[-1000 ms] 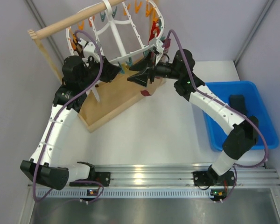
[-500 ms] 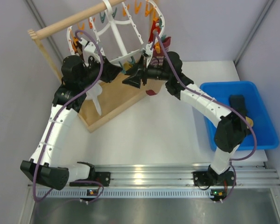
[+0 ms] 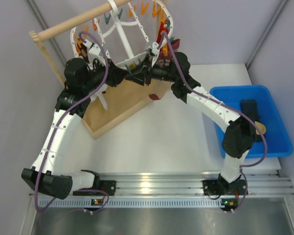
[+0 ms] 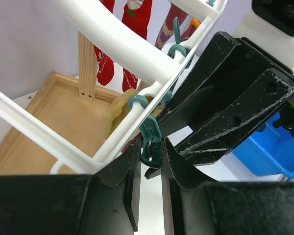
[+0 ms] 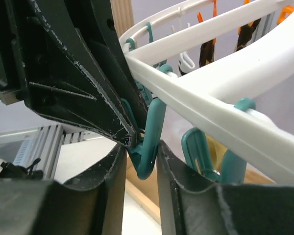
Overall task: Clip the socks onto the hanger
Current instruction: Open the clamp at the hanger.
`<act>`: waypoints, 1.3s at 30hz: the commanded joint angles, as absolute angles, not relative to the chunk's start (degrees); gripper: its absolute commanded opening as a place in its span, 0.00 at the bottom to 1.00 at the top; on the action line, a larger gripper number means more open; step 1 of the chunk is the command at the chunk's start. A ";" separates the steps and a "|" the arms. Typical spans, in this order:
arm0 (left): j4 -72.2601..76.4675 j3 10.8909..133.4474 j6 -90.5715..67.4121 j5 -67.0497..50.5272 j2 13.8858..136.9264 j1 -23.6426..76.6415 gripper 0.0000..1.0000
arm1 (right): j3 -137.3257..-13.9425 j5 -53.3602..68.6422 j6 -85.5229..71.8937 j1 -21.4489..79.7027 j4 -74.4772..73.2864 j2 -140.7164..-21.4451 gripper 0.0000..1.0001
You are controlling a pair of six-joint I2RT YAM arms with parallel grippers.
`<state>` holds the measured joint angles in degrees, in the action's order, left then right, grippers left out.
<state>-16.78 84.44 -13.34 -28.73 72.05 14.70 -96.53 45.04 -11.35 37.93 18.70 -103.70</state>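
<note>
**Both grippers meet on one clip at the hanger's near rim**

The left gripper (image 4: 152,155) is drawn narrow, pinching a teal clip (image 4: 150,139) between its fingertips. The right gripper (image 5: 141,152) faces it from the opposite side, and its fingers press the flanks of the same clip. No sock shows in either grip.

The hanger (image 4: 112,41) hangs tilted. Its rim passes just above the left fingertips and runs up and away to their right. The clip's long axis drops from that rim in line with the finger gap, and we judge that its mouth points down.

A tan-yellow sock (image 4: 120,110) hangs limp just beyond the left fingertips, behind the rim. We cannot tell whether a clip holds it. Red socks (image 4: 139,14) hang farther beyond.

Our judgement for this step:
- Squeeze the clip's handle end only, never its mouth.
- Let one gripper hold the clip open, which frees the other to fetch a sock.
- Feed the cuff upward along the clip's axis.
- Press gently, since the frame hangs free and would swing.
</note>
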 commanded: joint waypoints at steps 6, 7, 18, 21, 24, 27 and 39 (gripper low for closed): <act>-15.91 84.20 -21.95 -24.03 72.16 15.56 0.25 | -97.65 42.28 -8.97 39.38 20.92 -103.45 0.00; -16.00 83.50 -22.93 -22.60 71.64 15.56 0.30 | -97.21 41.49 -8.79 39.55 21.44 -103.01 0.00; -15.99 83.84 -28.74 -14.95 71.72 15.56 0.57 | -89.65 23.92 1.30 43.41 22.15 -98.70 0.00; -17.31 85.16 -29.88 -12.40 72.59 15.56 0.60 | -88.42 21.01 3.51 44.91 22.76 -98.26 0.00; -18.89 86.57 -30.23 -9.77 73.39 15.56 0.60 | -87.63 18.38 5.97 45.96 23.38 -98.09 0.00; -20.56 87.62 -31.11 -6.25 73.74 15.47 0.60 | -87.10 15.65 7.64 46.67 23.82 -98.09 0.00; -21.71 90.52 -35.86 -5.09 75.67 15.29 0.61 | -85.25 12.74 13.53 48.51 24.96 -97.91 0.00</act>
